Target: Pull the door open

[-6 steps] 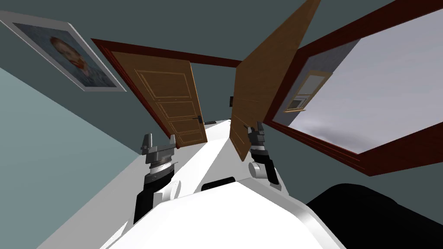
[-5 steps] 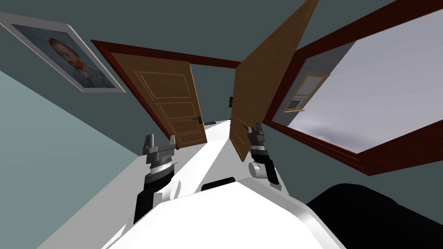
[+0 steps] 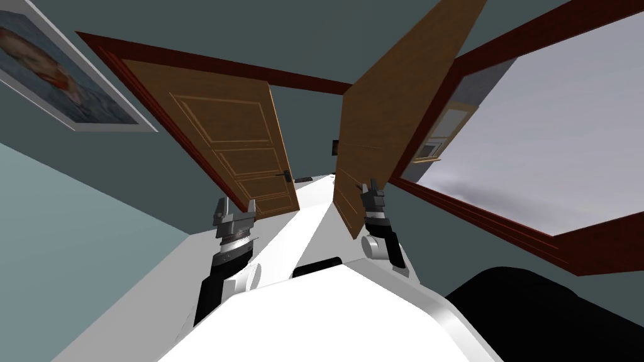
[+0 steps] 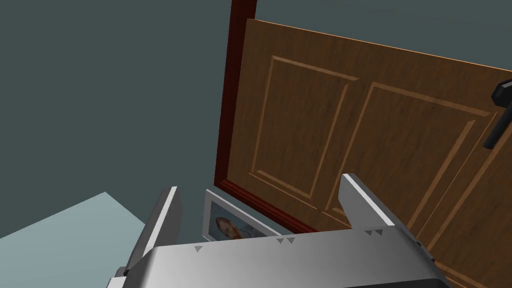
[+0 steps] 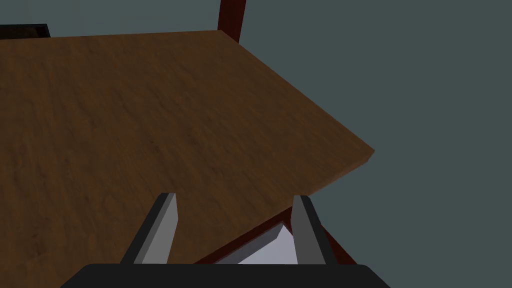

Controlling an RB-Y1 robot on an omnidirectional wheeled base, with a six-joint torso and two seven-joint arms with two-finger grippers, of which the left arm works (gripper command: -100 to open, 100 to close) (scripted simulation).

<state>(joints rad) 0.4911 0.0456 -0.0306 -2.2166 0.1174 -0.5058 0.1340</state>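
Observation:
A wooden double door stands in a dark red frame (image 3: 207, 63). Its left leaf (image 3: 233, 138) has raised panels and a dark lever handle (image 3: 287, 175). The right leaf (image 3: 390, 107) is swung out toward me. My right gripper (image 3: 371, 187) is open right beside that leaf's lower face. In the right wrist view the plain brown leaf (image 5: 150, 125) lies just beyond the open right gripper (image 5: 234, 198), which holds nothing. My left gripper (image 3: 236, 206) is open below the left leaf. In the left wrist view the left gripper (image 4: 260, 186) faces the panels (image 4: 375, 140), with the handle (image 4: 500, 117) off to one side.
A framed portrait (image 3: 50, 82) hangs on the dark green wall left of the door. A large pale pane in a dark red frame (image 3: 534, 144) fills the wall to the right. A black area (image 3: 541, 314) lies at the lower right.
The whole head view has shifted: the portrait and left leaf now sit further left and larger, so I have moved. Both grippers stay open, the left a little closer to the left leaf.

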